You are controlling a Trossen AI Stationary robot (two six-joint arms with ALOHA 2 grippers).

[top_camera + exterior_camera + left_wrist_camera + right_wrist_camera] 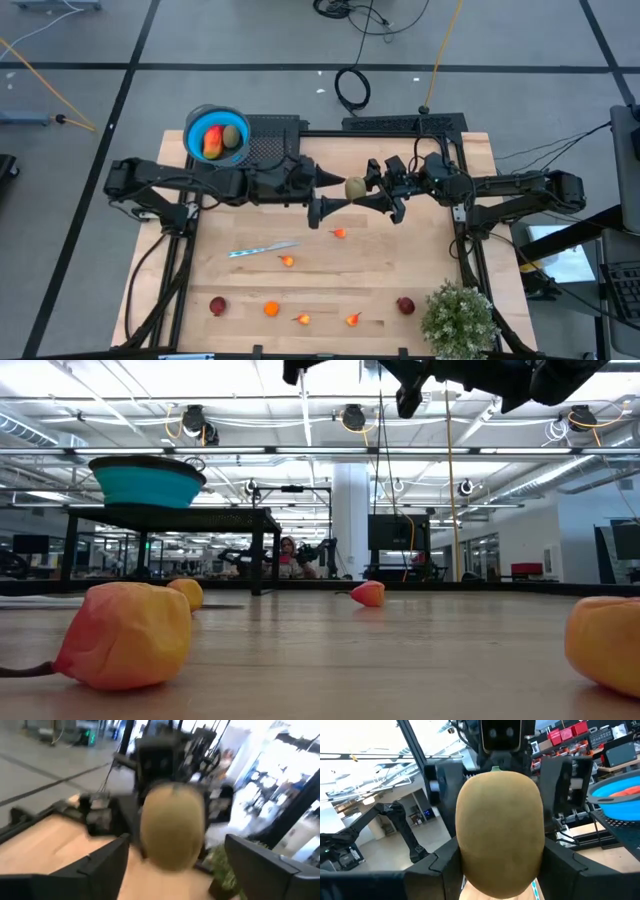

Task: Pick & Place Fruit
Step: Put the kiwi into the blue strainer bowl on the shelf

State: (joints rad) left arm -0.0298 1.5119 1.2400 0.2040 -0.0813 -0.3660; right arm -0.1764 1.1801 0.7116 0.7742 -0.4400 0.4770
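Observation:
A brown oval kiwi (355, 187) hangs high over the table's middle, with my right gripper (369, 187) shut on it from the right. My left gripper (333, 193) faces it from the left, open wide. Its fingers (102, 865) stand on either side of the kiwi (172, 827) with a gap on each side. The round blue bowl (215, 135) stands on a dark raised stand at the far left and holds an orange-red fruit (211, 141) and another kiwi (231, 137). Small orange fruit (340, 233) and dark red fruit (217, 305) lie on the wooden table. My right gripper pinches the kiwi between its two fingers (440, 865), which sit on opposite sides of the kiwi (465, 855). The fingers come in about level from the table's right side. The kiwi is lifted clear, high above the table.
A slim silver knife (262, 249) lies left of centre on the table. A potted plant (460, 320) stands at the near right corner. More orange fruit (303, 319) and a dark red one (405, 305) lie along the near edge. Dark frame rails (460, 240) border the table.

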